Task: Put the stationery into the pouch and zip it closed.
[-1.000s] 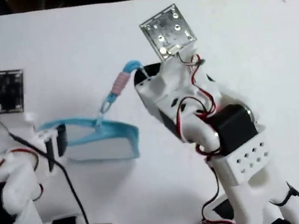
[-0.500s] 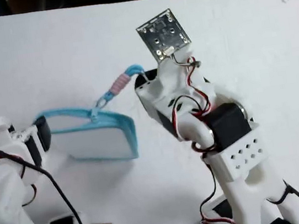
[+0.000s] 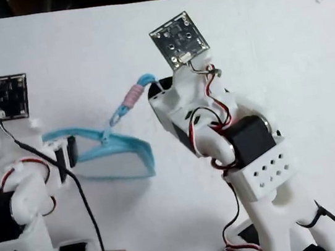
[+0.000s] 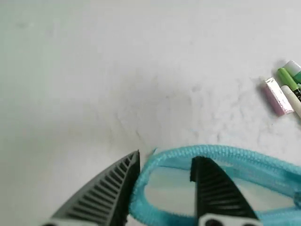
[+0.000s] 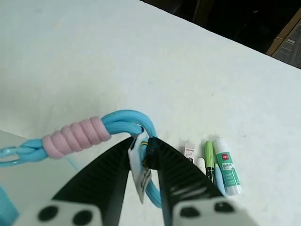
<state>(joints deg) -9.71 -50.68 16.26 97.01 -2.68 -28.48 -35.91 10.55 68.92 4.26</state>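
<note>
Left wrist view shows the left fingers (image 4: 106,197) spread apart. One sits outside the end of the pouch (image 4: 221,153), the other inside the loop of its blue zip rim, and the rim passes between them. I cannot tell whether either one presses it. The pouch runs off the frame, so its inside is hard to make out. The stationery (image 4: 282,89) lies on the white bench (image 4: 94,70), well apart from the pouch and beyond its rim. A pink eraser (image 4: 275,96) is wholly in view and a green pen (image 4: 287,77) is cut off at the edge.

Right wrist view has the right fingers (image 5: 106,181) clenched on the blue strap (image 5: 124,120) and a small white tag (image 5: 141,176). Pink beads (image 5: 77,136) sit on the strap between those fingers and the pouch. Farther from the pouch, the eraser, the pen and a glue stick (image 5: 226,167) lie side by side, with other pieces partly covered.

High view shows the pouch between the arms. The strap runs from its zip to the right arm, whose body covers the fingertips.
</note>
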